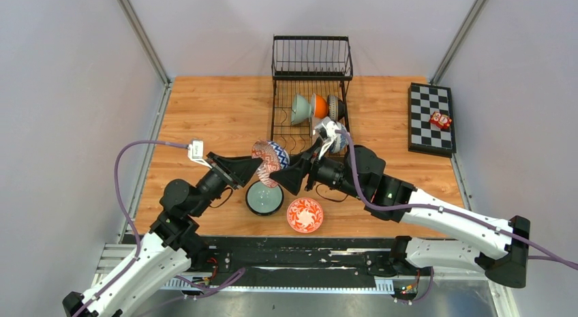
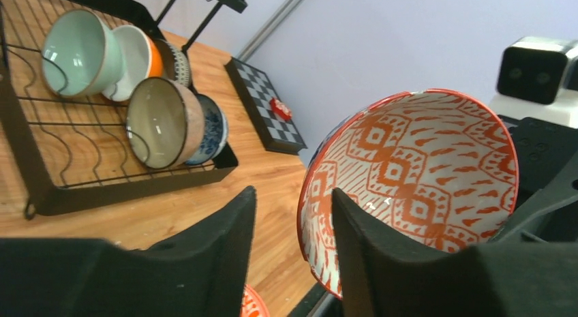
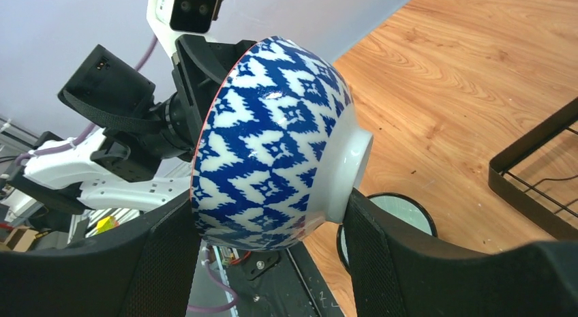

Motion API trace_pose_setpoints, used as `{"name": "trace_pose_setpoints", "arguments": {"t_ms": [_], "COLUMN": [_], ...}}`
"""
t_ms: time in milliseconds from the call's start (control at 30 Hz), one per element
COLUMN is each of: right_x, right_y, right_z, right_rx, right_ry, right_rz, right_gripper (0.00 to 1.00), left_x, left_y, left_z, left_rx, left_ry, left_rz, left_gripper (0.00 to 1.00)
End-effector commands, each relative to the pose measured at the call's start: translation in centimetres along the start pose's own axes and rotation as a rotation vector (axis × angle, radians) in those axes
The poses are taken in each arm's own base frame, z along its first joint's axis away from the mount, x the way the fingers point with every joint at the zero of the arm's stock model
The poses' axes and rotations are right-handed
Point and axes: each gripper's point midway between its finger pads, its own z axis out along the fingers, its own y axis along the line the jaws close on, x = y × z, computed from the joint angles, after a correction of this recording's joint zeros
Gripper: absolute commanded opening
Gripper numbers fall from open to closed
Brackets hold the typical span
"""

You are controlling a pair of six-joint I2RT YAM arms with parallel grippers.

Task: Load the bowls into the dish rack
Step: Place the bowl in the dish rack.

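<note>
At the back of the wooden table [image 1: 211, 112] we've got the dish rack [image 1: 312, 58], with a pale green bowl [image 1: 300, 108] and several others standing on edge in its lower tray. Nearer to us, between the two arms, the right gripper [image 3: 269, 215] clamps the patterned bowl [image 3: 272, 146] on edge above the table, one finger at the rim side, one against the foot. We see the left gripper [image 2: 292, 201] parted, with the bowl's rim beside its fingers, gripping nothing. Below them, a dark-rimmed bowl [image 1: 264, 198] and a red floral bowl [image 1: 305, 215] sit on the table.
</note>
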Motion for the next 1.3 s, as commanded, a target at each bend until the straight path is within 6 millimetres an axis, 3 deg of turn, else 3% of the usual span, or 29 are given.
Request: {"name": "trace_pose_setpoints", "arguments": {"t_ms": [0,167,433,667,900,1267], "right_x": [-2.9,-3.4,-3.5,-3.3,-3.1,-0.4], "right_y": [1.1,-0.3,-4.0,-7.3,-10.5,-16.4], "right_z": [-0.7,-0.9,-0.4,0.6,2.1,5.2], "right_rx": [-0.01,0.068,0.267,0.431,0.575,0.711], "right_ry": [-0.084,-0.098,-0.065,0.002,0.071,0.214], "right_rz": [-0.036,-0.079,-0.198,-0.329,-0.424,-0.449], "right_gripper": [0.03,0.02,0.02,0.03,0.03,0.03], "left_x": [-0.7,-1.1,-2.8,-3.6,-3.8,-2.4], "left_y": [0.1,0.6,1.7,2.4,3.7,5.5], "left_z": [0.0,-0.6,-2.3,-3.9,-5.7,-7.1], "left_rx": [-0.031,-0.079,-0.207,-0.299,-0.394,-0.437], "left_ry": [-0.008,-0.003,0.014,0.079,0.153,0.181], "left_rz": [0.026,0.068,0.208,0.33,0.42,0.42], "left_gripper": [0.51,0.68,0.82,0.87,0.98,1.0]}}
